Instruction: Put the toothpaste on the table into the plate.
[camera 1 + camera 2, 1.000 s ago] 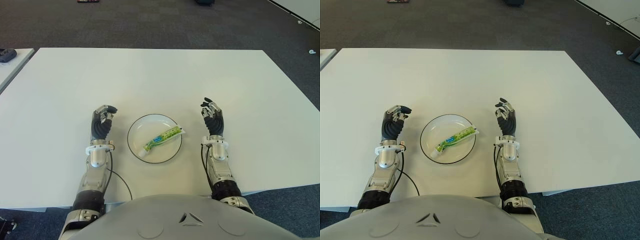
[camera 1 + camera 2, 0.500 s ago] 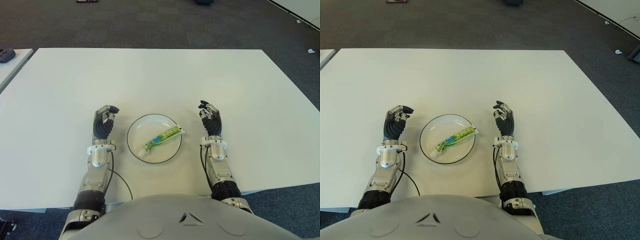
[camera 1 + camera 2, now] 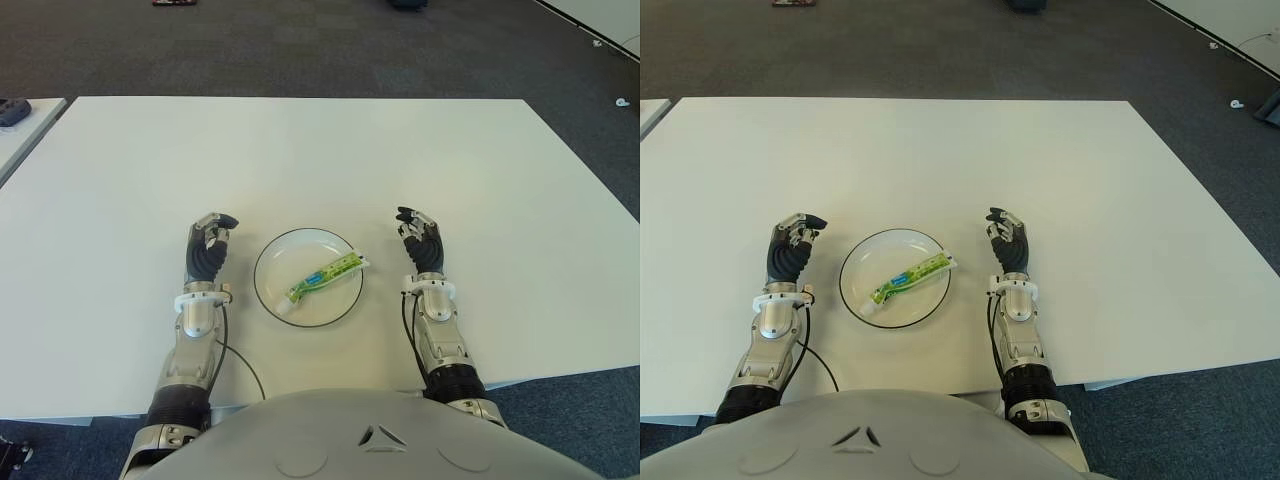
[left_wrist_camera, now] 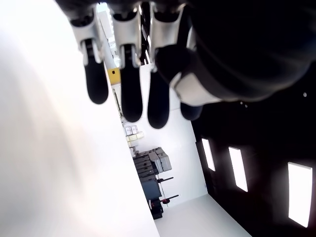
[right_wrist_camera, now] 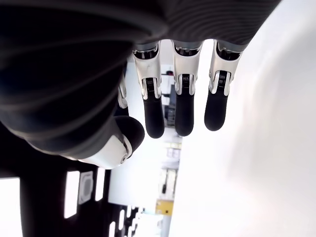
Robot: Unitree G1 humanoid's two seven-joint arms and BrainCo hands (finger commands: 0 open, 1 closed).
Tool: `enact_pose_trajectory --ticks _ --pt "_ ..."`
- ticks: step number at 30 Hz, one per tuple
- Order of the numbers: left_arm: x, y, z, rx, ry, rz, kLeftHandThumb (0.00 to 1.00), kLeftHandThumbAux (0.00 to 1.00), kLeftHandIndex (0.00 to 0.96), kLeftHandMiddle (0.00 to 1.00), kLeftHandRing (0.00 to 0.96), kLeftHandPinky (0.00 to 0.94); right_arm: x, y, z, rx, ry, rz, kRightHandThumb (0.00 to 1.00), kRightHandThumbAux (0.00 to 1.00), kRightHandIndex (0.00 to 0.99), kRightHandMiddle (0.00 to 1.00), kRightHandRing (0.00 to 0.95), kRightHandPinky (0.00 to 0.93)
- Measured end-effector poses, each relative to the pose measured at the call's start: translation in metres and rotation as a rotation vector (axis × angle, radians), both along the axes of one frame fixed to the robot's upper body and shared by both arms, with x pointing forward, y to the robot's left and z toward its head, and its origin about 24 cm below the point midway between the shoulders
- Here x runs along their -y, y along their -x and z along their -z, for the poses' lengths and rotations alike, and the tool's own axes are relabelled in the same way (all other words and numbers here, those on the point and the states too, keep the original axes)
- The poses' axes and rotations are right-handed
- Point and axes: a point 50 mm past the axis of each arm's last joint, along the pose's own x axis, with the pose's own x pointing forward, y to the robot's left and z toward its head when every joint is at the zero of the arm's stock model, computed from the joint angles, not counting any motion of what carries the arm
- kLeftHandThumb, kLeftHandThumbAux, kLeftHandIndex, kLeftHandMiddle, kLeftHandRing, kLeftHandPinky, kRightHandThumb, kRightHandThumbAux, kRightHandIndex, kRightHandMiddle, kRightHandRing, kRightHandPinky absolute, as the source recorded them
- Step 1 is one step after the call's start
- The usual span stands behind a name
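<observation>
A green and white toothpaste tube lies slantwise inside the round white plate, its tail end over the rim on the right. The plate stands on the white table near the front edge. My left hand shows just to the left of the plate, fingers loosely bent and holding nothing; its wrist view shows the left hand empty over the bare tabletop. To the right of the plate my right hand is also relaxed and empty, as the right hand appears in its own wrist view.
A second white table with a dark object on it shows at the far left. Dark carpet surrounds the table. The tabletop stretches wide behind and beside the plate.
Both hands have hardly moved. The toothpaste and the plate have not moved.
</observation>
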Motion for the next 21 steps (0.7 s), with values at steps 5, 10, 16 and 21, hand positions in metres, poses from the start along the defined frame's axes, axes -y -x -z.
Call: enact_pose_trajectory --ticks 5,10,16,21 --pt "0.0001 0.0003 0.0000 0.001 -0.004 0.001 0.837 0.675 0.457 0.448 0.415 0.382 -0.0010 -0.0004 -0.0008 -0.048 0.030 -0.050 0.710 0.733 0.422 0.425 0.397 0.405" --pt "0.0003 0.0004 -0.0003 0.004 -0.007 0.003 0.837 0.676 0.449 0.451 0.427 0.402 -0.0024 -0.0006 -0.0024 -0.070 0.044 -0.080 0.711 0.733 0.420 0.424 0.400 0.407" --pt "-0.0001 0.0008 0.0002 0.001 -0.007 0.001 0.837 0.675 0.452 0.450 0.424 0.401 -0.0034 -0.0007 -0.0032 -0.085 0.071 -0.103 0.711 0.733 0.418 0.422 0.403 0.411" --pt "-0.0003 0.0011 0.0007 -0.004 -0.008 0.000 0.838 0.675 0.456 0.447 0.424 0.409 -0.0027 -0.0007 -0.0036 -0.084 0.075 -0.105 0.711 0.733 0.418 0.426 0.410 0.422"
